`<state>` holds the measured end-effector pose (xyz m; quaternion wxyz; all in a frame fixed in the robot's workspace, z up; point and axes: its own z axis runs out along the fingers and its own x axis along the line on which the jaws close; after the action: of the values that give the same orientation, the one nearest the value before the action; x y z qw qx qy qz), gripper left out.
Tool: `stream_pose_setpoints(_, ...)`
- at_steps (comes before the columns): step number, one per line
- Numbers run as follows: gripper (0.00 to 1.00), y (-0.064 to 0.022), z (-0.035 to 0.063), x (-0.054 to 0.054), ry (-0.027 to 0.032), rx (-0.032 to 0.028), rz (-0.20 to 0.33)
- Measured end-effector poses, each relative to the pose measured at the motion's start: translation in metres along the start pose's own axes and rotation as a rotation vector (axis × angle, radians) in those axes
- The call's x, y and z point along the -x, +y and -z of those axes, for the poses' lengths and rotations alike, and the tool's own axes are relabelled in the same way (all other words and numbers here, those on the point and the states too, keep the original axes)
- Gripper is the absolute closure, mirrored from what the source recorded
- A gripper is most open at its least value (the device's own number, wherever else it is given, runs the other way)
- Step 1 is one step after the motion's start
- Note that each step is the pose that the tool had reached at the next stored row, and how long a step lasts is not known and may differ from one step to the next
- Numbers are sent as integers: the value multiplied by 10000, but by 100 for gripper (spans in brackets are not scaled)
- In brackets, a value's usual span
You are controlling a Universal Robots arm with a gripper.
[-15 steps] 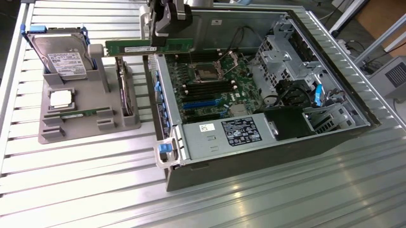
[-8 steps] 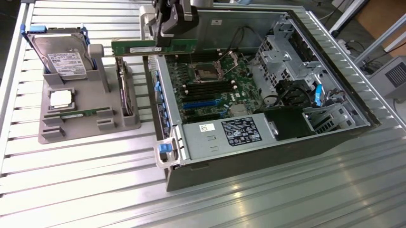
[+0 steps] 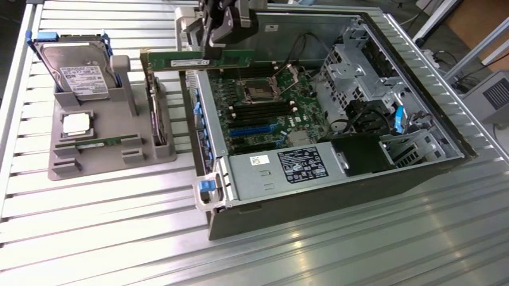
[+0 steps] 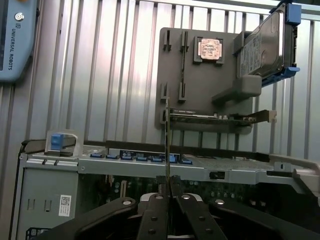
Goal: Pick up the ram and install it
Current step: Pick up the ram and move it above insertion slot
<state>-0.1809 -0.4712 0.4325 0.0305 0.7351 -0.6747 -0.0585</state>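
Ram [image 3: 171,59] was up in the air, clamped in the gripper [image 3: 213,52], jaws drawn narrow on its top edge near mid-length. Stick sat level, long edge down. It hung over the far end of the open computer case [image 3: 318,205], right above the side wall on the exterior view's left, with part of it sticking out past the wall toward the fixture. Not seated in any slot.

From the wrist view the ram [image 4: 167,140] showed edge-on, a thin line running straight out from between the fingertips [image 4: 162,186], both tight against it.

Below it, just inside the wall: motherboard [image 3: 275,116], CPU socket [image 3: 259,89] closest to the stick, and a row of black memory slots [image 3: 253,109] next to the socket. Nearer the camera sat the power supply [image 3: 278,170] with its labels, and a blue latch [image 3: 207,186] on the case's corner. Drive cage [image 3: 350,65] took up the side on the exterior view's right.

Outside the case, just beside it on the exterior view's left, stood the grey fixture [image 3: 71,167] — hard drive [image 3: 75,68] leaning upright at its far end, square silver CPU chip [image 3: 77,123] flat in a pocket mid-way, expansion card [image 3: 161,116] on edge along the side nearest the case. A thin green strip [image 3: 105,143] lay in a front slot — couldn't tell what it was.

Everything sat on a slatted aluminium table [image 3: 119,232]. A Universal Robots pendant [image 4: 15,45] rested on the slats, well apart from the fixture.
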Motion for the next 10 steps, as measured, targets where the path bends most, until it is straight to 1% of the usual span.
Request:
stream_pose_setpoints(7,88,-71,-2,-6,0,7,-1)
stream_pose_setpoints(10,88,-122,-3,-11,0,13,-1)
